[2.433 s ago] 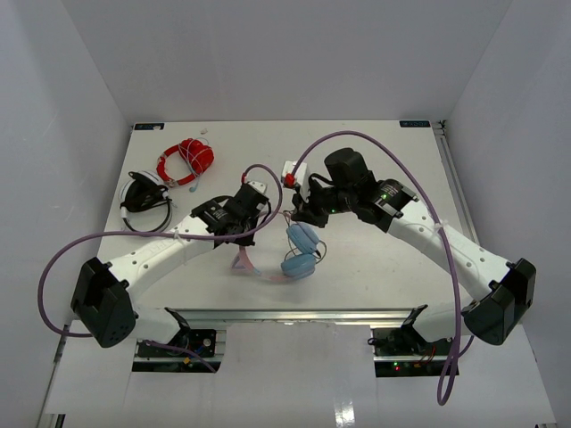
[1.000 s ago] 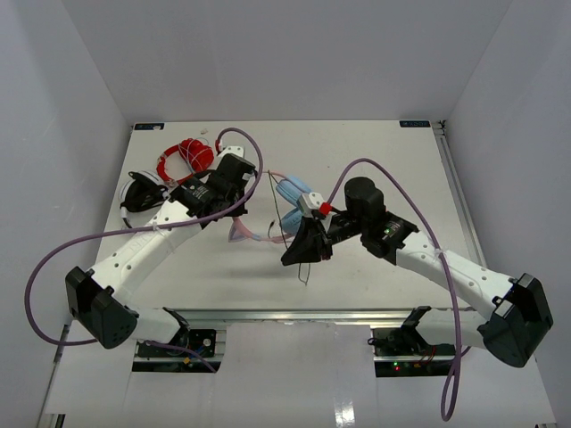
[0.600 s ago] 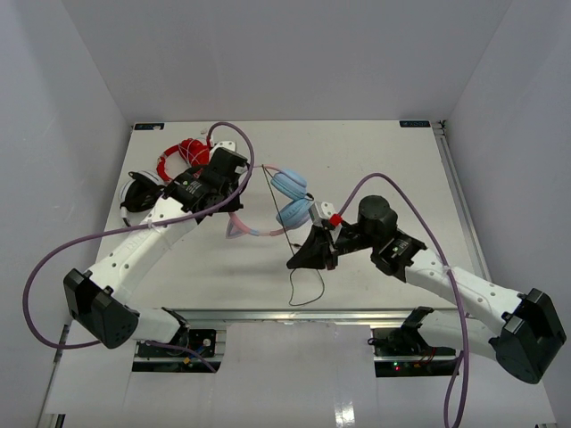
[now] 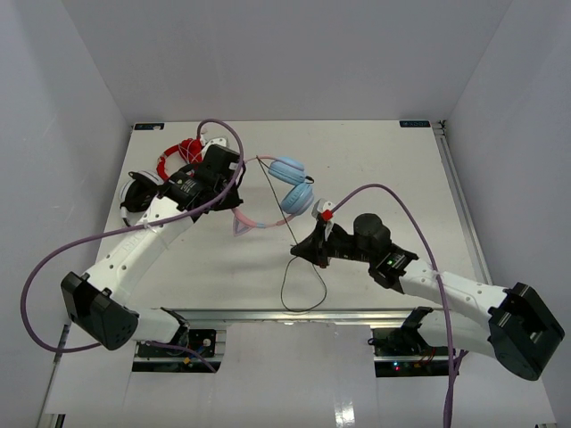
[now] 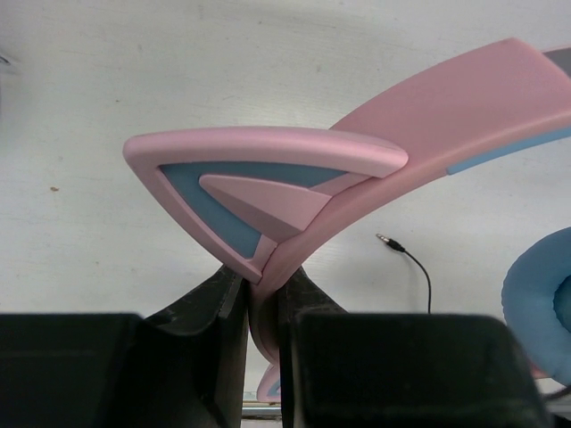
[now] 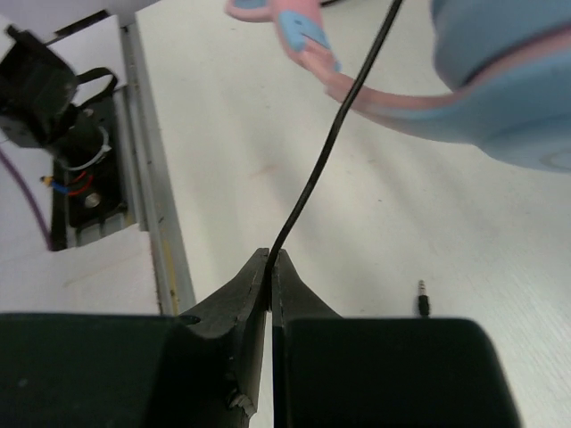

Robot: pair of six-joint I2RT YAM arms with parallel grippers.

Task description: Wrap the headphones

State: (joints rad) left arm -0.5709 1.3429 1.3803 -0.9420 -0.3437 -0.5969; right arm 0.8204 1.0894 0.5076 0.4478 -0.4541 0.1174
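Headphones (image 4: 287, 169) look light and stiff, cable (image 6: 326, 147) limp. Our left gripper (image 5: 265, 287) clamps the headband (image 5: 446, 116); our right gripper (image 6: 270, 266) pinches the cable.

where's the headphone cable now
Top view: the cable runs from the blue earcups mid-table to the right gripper, which pinches it, slack looping toward the near edge.

Cropped at lower right, left wrist view: round light-blue padded earcup (image 5: 542, 303). Half hidden, upper left overhead: red headphones wrapped in their cable.
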